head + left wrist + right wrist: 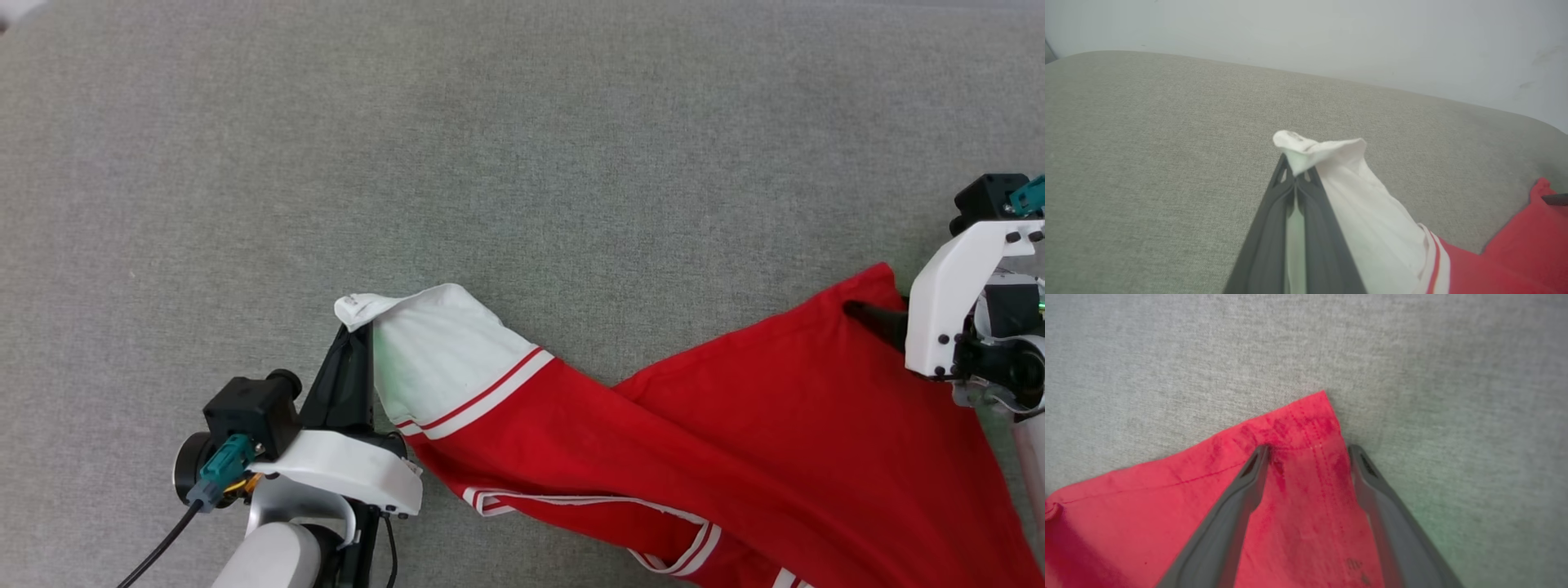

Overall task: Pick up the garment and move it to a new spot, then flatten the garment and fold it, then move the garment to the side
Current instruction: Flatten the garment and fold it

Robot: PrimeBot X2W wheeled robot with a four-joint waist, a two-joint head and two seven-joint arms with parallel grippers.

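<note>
Garment (718, 433): red top lying on the grey cloth surface (490, 122). It fills the lower right half of our head view and runs off the bottom edge.
Long axis: we'd call it left-to-right across the head view, sloping down toward the lower right.
Which way it points: the white sleeve (433, 351) aims up and left, and the red hem corner (878, 273) pokes up at the far right.
Stripes: red-and-white bands where the sleeve meets the red, plus more along the lower edge.
Left gripper (1295, 177): clenched tight on the sleeve's tip, with cloth bunched just past the fingertips.
Right gripper (1308, 451): jaws spread wide, straddling the hem corner, nothing pinched. One finger sits over the red, the other along its edge.
Not sure: our right wrist view is blurry, so we can't tell if those fingers press on the cloth or hover just over it.
Backdrop: pale wall (1331, 32) beyond the surface.
</note>
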